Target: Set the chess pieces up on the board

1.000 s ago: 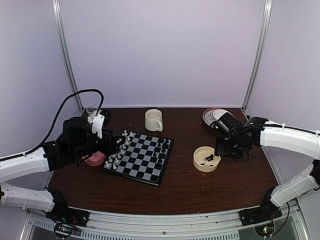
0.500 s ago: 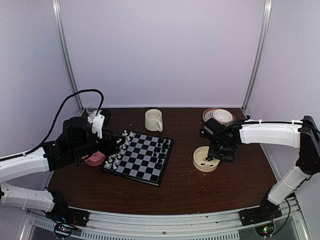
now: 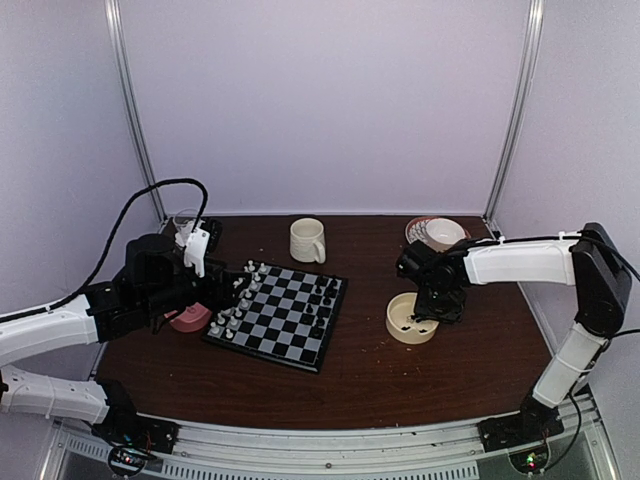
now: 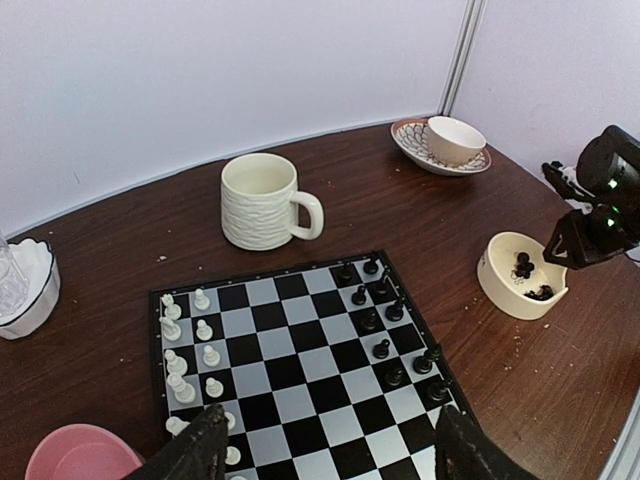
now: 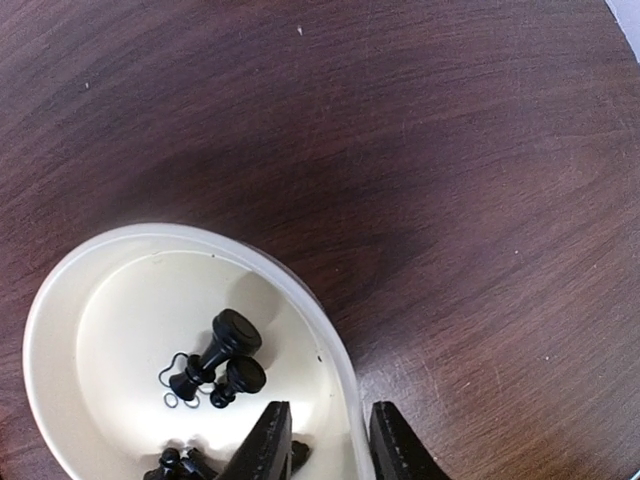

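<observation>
The board (image 3: 280, 315) (image 4: 300, 370) lies left of centre. White chess pieces (image 4: 185, 340) stand in two rows on its left side, and black chess pieces (image 4: 385, 320) line its right side. More black pieces (image 5: 215, 360) lie in a cream bowl (image 3: 398, 327) (image 5: 150, 235). My right gripper (image 3: 430, 312) (image 5: 325, 450) points down at that bowl. Its jaws are narrow but apart and straddle the rim, one finger (image 5: 265, 445) inside and the other outside. My left gripper (image 3: 222, 290) (image 4: 335, 460) hovers open over the board's near-left edge, holding nothing.
A cream mug (image 3: 307, 240) (image 4: 260, 200) stands behind the board. A pink bowl (image 3: 188, 320) (image 4: 70, 455) sits left of the board, with a glass dish (image 3: 185, 222) at the back left. A patterned saucer with a small cup (image 3: 440, 232) (image 4: 445, 140) is at the back right.
My right arm has swung left and down from beside the bowl onto its rim, and its jaws have narrowed. The left arm has not moved.
</observation>
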